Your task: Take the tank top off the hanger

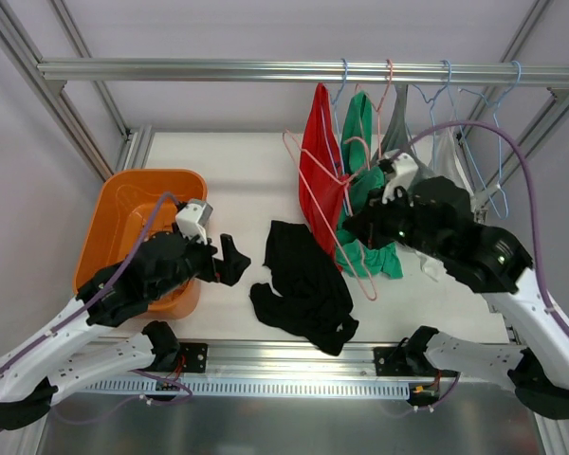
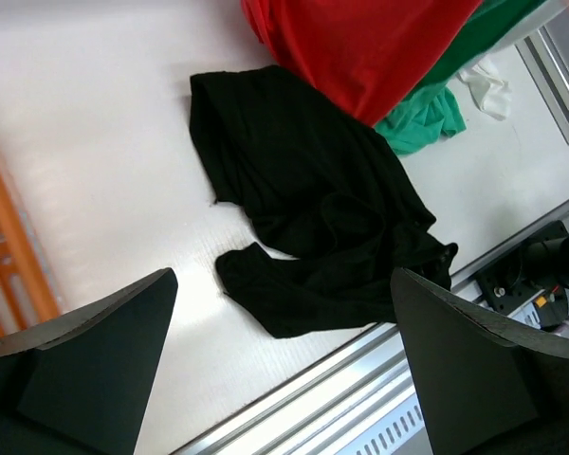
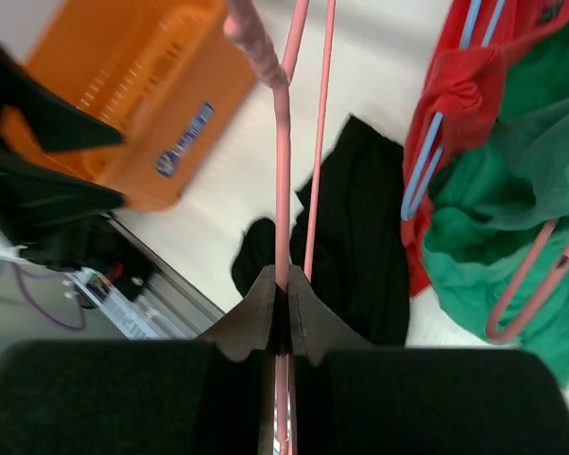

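Note:
A black tank top (image 1: pixel 303 284) lies crumpled on the white table, off any hanger; it also shows in the left wrist view (image 2: pixel 313 218) and the right wrist view (image 3: pixel 351 237). My right gripper (image 1: pixel 353 227) is shut on the wire of a bare pink hanger (image 3: pixel 283 142), jaws pinched on it (image 3: pixel 281 284), holding it above the table right of the black top. My left gripper (image 1: pixel 231 259) is open and empty, hovering left of the black top, its fingers (image 2: pixel 95 370) wide apart.
A red top (image 1: pixel 321 171) on a blue hanger, a green top (image 1: pixel 365 180) on a pink hanger and grey garments (image 1: pixel 398 133) hang from the rail (image 1: pixel 218 69). An orange basket (image 1: pixel 123 204) stands at the left. The table's metal front edge (image 1: pixel 294 355) lies below the black top.

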`<act>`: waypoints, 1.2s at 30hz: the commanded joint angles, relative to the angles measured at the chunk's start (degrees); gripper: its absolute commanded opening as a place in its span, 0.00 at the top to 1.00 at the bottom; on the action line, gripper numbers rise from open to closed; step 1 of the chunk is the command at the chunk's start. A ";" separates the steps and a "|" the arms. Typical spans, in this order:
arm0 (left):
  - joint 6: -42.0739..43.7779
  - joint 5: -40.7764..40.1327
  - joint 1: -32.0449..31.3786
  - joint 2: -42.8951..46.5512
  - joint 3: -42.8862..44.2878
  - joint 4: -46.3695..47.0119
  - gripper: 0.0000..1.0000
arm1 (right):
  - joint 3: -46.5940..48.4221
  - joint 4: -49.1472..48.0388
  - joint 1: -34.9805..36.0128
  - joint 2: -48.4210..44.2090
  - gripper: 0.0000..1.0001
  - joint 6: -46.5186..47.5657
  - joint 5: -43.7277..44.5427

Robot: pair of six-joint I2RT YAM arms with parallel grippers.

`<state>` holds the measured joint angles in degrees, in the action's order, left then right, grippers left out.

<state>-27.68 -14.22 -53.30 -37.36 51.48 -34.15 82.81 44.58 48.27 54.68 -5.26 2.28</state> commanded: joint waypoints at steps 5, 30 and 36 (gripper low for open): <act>4.74 -6.16 -0.32 2.03 5.12 -12.96 0.01 | 21.93 10.08 1.48 17.61 1.00 4.20 9.23; 2.90 -7.05 -0.32 5.81 0.81 -12.78 0.01 | 55.01 1.92 -3.01 50.97 1.00 6.49 13.19; 2.90 -7.05 -0.32 5.64 0.72 -12.78 0.01 | 53.78 0.86 -3.27 52.20 1.00 5.43 12.22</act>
<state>-24.86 -21.50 -53.30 -31.42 52.53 -46.70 134.80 48.80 45.19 106.72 0.82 15.18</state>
